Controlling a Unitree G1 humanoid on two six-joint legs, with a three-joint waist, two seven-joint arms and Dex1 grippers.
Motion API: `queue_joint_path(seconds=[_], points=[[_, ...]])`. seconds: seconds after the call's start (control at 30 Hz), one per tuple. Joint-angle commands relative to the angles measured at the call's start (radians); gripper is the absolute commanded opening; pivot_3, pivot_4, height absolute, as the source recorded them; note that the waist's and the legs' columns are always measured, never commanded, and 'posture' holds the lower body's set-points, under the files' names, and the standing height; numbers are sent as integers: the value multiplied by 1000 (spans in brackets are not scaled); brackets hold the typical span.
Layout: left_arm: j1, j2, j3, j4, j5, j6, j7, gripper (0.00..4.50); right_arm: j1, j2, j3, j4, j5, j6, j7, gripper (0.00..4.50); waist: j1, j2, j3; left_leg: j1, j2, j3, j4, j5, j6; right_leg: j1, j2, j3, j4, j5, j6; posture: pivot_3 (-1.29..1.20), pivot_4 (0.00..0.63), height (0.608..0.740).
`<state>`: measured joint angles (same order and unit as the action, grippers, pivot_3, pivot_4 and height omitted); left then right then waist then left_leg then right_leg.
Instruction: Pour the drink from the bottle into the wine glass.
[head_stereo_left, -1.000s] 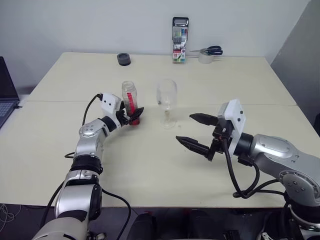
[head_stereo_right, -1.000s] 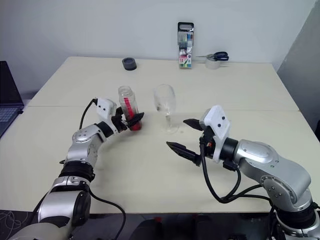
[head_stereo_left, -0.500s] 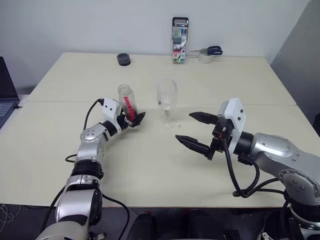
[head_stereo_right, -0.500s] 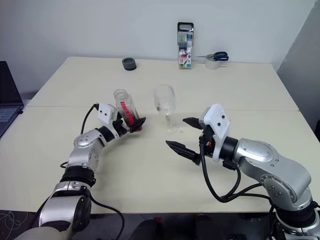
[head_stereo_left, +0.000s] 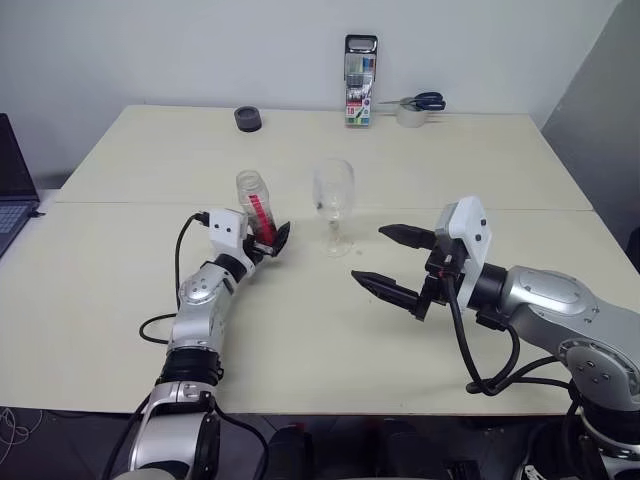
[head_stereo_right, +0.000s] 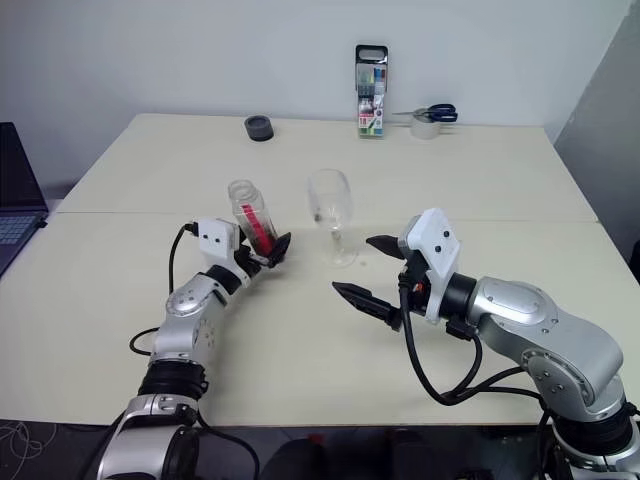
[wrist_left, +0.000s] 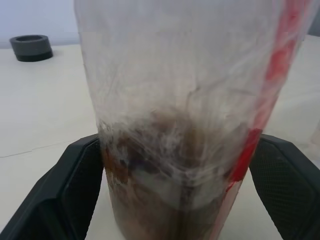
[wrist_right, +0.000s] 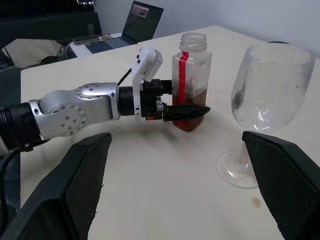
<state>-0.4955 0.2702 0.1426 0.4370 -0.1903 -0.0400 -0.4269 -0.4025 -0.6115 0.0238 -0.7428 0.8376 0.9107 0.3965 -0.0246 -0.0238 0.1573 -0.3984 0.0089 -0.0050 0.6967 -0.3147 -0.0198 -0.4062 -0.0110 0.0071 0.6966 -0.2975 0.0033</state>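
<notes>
Nearest to me on the cream worktop (head_stereo_left: 300, 330), I am seeing the right gripper (head_stereo_left: 392, 262) hanging well above the surface, its two black fingers spread wide with nothing between them, pointing across toward the robot's left. Further in and on the left side, the left gripper (head_stereo_left: 268, 240) is sitting at the base of the bottle (head_stereo_left: 257, 208), one black finger on each side of it; from the left wrist view the fingers (wrist_left: 285, 185) are flanking the bottle with the jaws wide, and I cannot tell whether they are actually pressing on the plastic or standing just clear of it, so I am reading the gripper as released. I am seeing the bottle standing on the worktop, leaning a little, uncapped at its wide neck, with its red label strip running down the side. Low inside it the drink (wrist_right: 190, 107) is showing as a shallow reddish-brown layer near the bottom. Just beside the bottle, toward the robot's right, the wine glass (head_stereo_left: 333, 205) is standing upright on its foot, apart from both grippers. Far back along the worktop's rear edge, a dark round object (head_stereo_left: 247, 119), a pack of markers (head_stereo_left: 360, 82), a roll of tape (head_stereo_left: 409, 116) and scissors (head_stereo_left: 422, 101) are lying well apart from the work.
</notes>
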Motion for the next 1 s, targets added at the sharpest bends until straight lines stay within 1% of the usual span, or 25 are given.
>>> queue_joint_path(seconds=[0.03, 0.3, 0.47, 0.67, 0.83, 1.0], points=[[8, -15, -1, -53, 24, -10, 64, 4480, 1, -7, -14, -22, -1, -11, 8, 4500, -1, 0, 0, 0, 0, 0, 0, 0, 0, 0, 0, 0, 0, 0, 0, 0, 150, 740], [47, -66, -9, -101, 85, -37, 208, 4480, 11, -11, -19, -27, -2, -12, 7, 4500, 0, 0, 0, 0, 0, 0, 0, 0, 0, 0, 0, 0, 0, 0, 0, 0, 150, 740], [71, -103, -34, -138, 107, -35, 247, 4480, 17, -14, -22, -29, -1, -10, 6, 4500, 2, 0, 0, 0, 0, 0, 0, 0, 0, 0, 0, 0, 0, 0, 0, 0, 150, 740], [62, -129, -44, -131, 142, -69, 309, 4480, 18, -18, -22, -28, -1, -9, 5, 4500, 2, 0, 0, 0, 0, 1, 0, 0, 0, 0, 0, 0, 0, 0, 0, 0, 150, 740], [45, -149, -47, -117, 207, -113, 424, 4480, -2, -20, -30, -36, 19, 12, -10, 4500, 3, 0, 0, 0, 0, 1, 0, 0, 0, 0, 0, 0, 0, 0, 0, 0, 150, 740], [41, -151, -53, -116, 224, -126, 458, 4480, -10, -18, -32, -40, 28, 24, -21, 4500, 3, 0, 0, 0, 0, 1, 0, 0, 0, 0, 0, 0, 0, 0, 0, 0, 150, 740]])
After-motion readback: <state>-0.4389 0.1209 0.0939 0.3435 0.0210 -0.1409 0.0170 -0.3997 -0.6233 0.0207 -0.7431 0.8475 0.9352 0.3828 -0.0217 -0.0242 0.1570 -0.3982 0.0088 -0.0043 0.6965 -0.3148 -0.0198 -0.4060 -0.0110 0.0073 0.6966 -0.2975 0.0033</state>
